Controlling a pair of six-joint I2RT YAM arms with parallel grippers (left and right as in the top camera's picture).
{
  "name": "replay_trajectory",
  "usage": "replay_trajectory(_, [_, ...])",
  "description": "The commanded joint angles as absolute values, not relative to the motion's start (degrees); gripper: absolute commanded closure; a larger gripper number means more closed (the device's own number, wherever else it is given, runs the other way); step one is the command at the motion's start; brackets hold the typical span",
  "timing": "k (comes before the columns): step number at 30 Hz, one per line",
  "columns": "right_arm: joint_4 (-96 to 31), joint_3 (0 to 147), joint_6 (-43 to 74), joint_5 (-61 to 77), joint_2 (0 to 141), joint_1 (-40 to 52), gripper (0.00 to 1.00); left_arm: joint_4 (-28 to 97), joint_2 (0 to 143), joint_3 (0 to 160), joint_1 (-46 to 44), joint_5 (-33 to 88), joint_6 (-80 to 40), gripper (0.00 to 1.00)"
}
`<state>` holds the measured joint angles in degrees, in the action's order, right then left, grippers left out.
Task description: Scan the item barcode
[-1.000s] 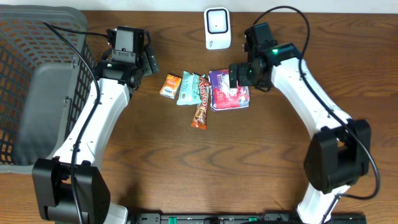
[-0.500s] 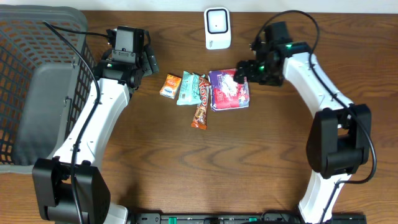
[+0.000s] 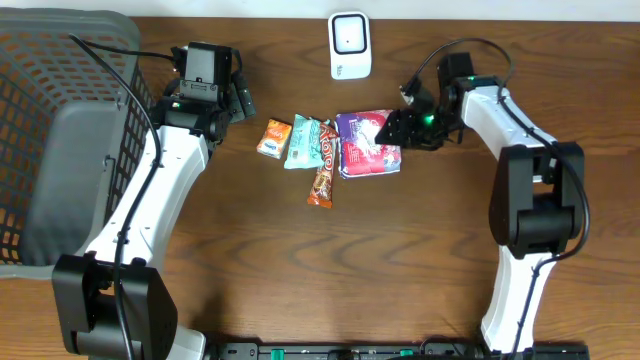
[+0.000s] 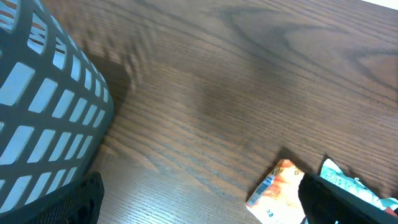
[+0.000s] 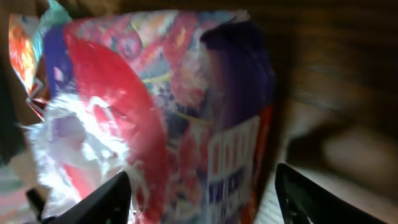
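right gripper (image 3: 390, 128) jaws stood apart, straddling purple packet (image 3: 366, 148) at its 2 o'clock edge | packet lay at 6 o'clock of scanner (image 3: 349, 45) | left gripper (image 4: 205, 198) gaped empty | needed a deep, square bite (film looked slippery)

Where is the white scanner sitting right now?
Overhead view: the white scanner stands centrally at the far edge of the table, just beyond the purple packet and apart from it.
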<state>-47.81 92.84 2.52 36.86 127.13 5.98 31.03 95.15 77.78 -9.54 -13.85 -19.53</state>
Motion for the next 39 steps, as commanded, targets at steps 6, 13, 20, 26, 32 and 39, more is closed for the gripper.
replay_trajectory(6, [-47.03, 93.19, 1.65, 41.23, 128.46, 7.2, 0.66, 30.98, 95.26, 77.73, -9.28, -14.2, -20.03, 0.01])
replay_trajectory(13, [-47.13, 93.23, 4.29, 41.74, 128.46, 7.55, 0.94, 30.98, 95.26, 77.73, -9.28, -14.17, -20.03, 0.01])
replay_trajectory(20, [-47.66, 93.23, 4.73, 40.25, 128.35, 7.6, 0.99, 30.98, 95.26, 77.73, -9.28, -14.2, -20.03, 0.01])
replay_trajectory(26, [-53.54, 97.21, 10.52, 23.4, 124.42, 7.62, 0.99, 30.98, 95.26, 77.73, -9.28, -14.17, -20.03, 0.01])
replay_trajectory(32, [-63.02, 104.6, 10.7, -1.34, 116.88, 8.97, 0.99, 30.98, 95.26, 77.73, -9.28, -14.2, -20.03, 0.01])
replay_trajectory(39, [-69.36, 104.88, 19.55, -31.18, 112.86, 14.0, 0.99, 30.98, 95.26, 77.73, -9.28, -14.17, -20.03, 0.01])
